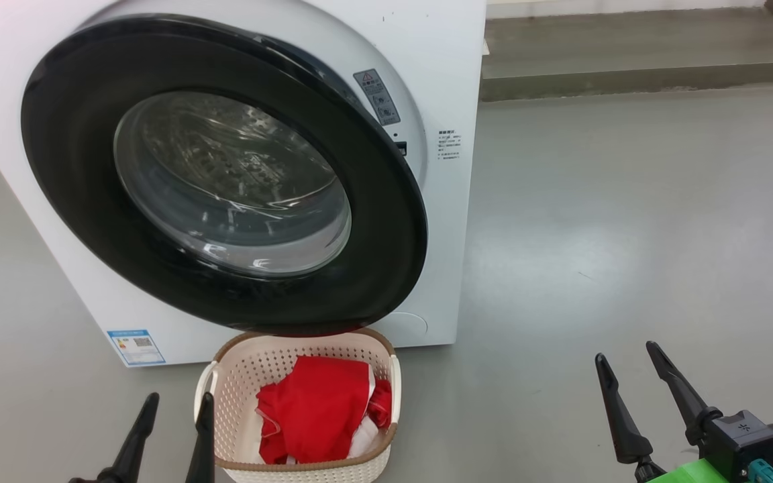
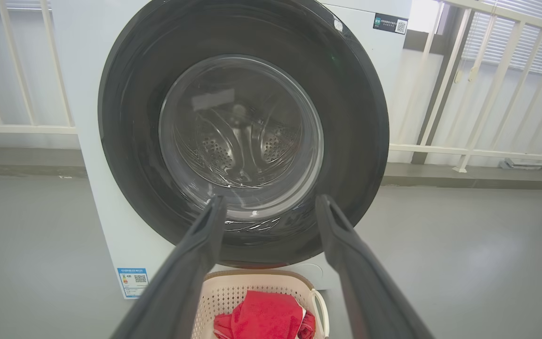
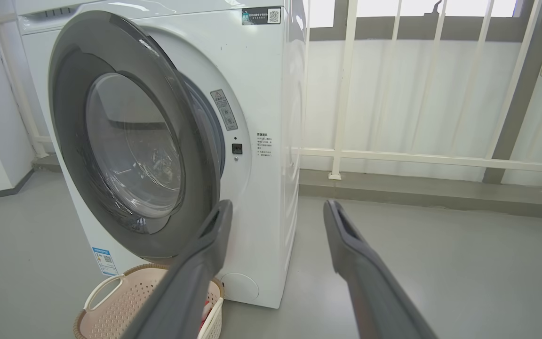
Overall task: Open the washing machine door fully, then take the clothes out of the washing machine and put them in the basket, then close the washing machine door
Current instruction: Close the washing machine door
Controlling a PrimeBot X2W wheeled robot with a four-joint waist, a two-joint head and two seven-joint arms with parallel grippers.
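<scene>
The washing machine door [image 1: 225,194] is standing ajar on the front of the washing machine [image 1: 443,60]. It is hanging from the machine's left side, and its free edge is swinging out on the machine's right, with a gap showing behind it there. The red clothes [image 1: 313,409] are already lying in the basket [image 1: 239,376], which is sitting on the floor [image 1: 628,201] just in front of the machine, under the door's lower rim.

I am holding both arms back from the machine. The left gripper [image 1: 179,397] is facing the door glass squarely, with its fingers spread wide and empty. The right gripper [image 1: 626,350] is equally spread and empty, hovering off the machine's right side. I am judging the left gripper the nearer one for pushing the door shut.
</scene>
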